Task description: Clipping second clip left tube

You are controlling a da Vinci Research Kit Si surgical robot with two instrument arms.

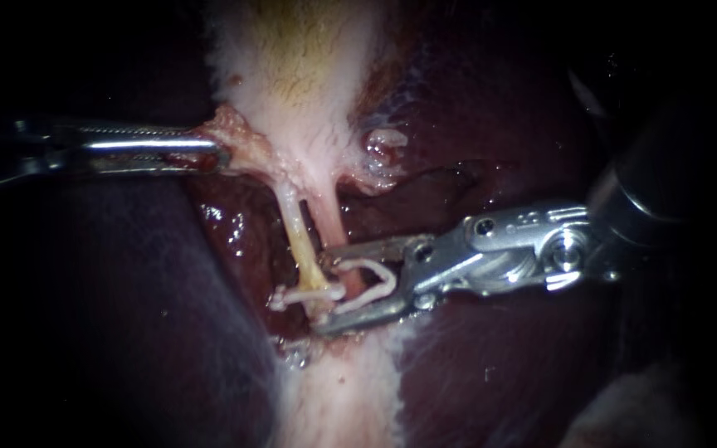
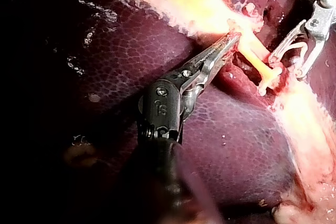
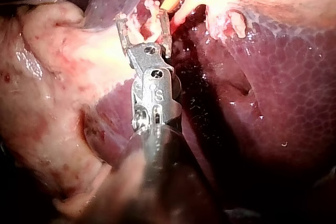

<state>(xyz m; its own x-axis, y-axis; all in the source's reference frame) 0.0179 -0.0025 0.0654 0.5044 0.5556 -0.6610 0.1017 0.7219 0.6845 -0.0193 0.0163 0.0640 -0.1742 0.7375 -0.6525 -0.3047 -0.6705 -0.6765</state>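
Two tubes run down from the pale gallbladder (image 1: 292, 58): a yellowish left tube (image 1: 299, 236) and a pinker right tube (image 1: 325, 220). A white clip (image 1: 309, 294) sits across the left tube low down. My right instrument (image 1: 325, 288) comes in from the right with its jaws wide apart and an open white clip (image 1: 379, 278) held between them. Its jaw tips reach the tubes beside the placed clip. My left instrument (image 1: 213, 152) is shut on ragged tissue at the gallbladder's neck. The left wrist view shows the left instrument (image 2: 233, 38) and the placed clip (image 2: 269, 77). The right wrist view shows the right instrument (image 3: 143, 18).
Dark red liver (image 1: 85, 290) lies on both sides of the tubes, with a raw, wet bed behind them. A pale band of tissue (image 1: 338, 390) runs on below the clips. A small whitish tag (image 1: 385, 141) sits to the right of the gallbladder's neck.
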